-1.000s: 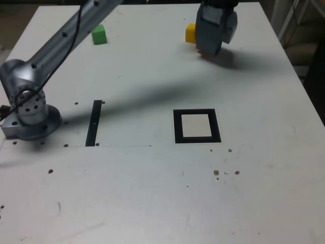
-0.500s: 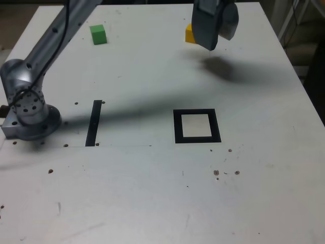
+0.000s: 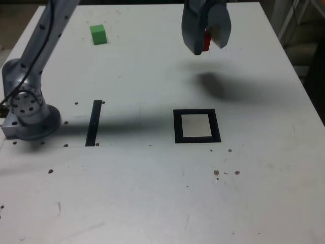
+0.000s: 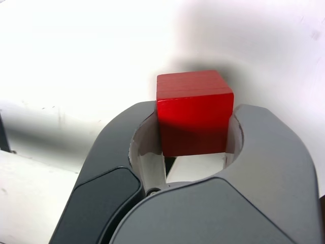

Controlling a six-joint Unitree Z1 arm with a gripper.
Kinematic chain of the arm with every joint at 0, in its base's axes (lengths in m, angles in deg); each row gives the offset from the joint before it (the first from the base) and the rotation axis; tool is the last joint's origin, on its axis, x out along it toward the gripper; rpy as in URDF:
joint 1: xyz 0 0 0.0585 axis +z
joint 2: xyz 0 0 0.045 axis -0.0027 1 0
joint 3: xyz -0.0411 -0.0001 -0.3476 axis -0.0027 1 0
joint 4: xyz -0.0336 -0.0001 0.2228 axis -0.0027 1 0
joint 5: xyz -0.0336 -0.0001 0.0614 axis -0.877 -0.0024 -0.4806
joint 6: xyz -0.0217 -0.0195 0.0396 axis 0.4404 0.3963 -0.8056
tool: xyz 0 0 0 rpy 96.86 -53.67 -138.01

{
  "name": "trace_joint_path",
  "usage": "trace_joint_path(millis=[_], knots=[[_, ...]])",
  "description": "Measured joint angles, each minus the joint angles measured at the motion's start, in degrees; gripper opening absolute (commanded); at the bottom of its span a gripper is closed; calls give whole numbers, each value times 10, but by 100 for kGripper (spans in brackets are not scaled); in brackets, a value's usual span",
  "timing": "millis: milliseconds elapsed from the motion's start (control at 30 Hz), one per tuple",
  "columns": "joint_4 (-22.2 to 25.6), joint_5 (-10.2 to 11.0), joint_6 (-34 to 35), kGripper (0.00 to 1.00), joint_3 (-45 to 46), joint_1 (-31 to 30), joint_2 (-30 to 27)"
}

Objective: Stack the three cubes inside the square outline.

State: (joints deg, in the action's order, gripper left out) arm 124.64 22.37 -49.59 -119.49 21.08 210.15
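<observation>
My gripper [image 3: 207,41] hangs above the back of the table, shut on the red cube [image 3: 206,40]. In the wrist view the red cube [image 4: 194,112] sits clamped between the two grey jaws, lifted clear of the table. The green cube [image 3: 98,34] rests at the back on the exterior view's left. The yellow cube is hidden behind the gripper. The square outline [image 3: 197,126], black with a pale centre, lies flat nearer the front, well below the gripper in the exterior view.
The arm's base [image 3: 28,109] stands at the exterior view's left edge. A thin black strip [image 3: 94,122] lies between the base and the square. The gripper's shadow [image 3: 218,84] falls on the table behind the square.
The gripper has risen from the table with the red cube and drifted slightly toward the exterior view's left. It now covers the yellow cube, which showed beside it earlier.
</observation>
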Motion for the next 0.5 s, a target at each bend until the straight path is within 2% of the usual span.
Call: trace_joint_path(millis=[500], knots=[[-135,7,-5,35,205,-78,-108]])
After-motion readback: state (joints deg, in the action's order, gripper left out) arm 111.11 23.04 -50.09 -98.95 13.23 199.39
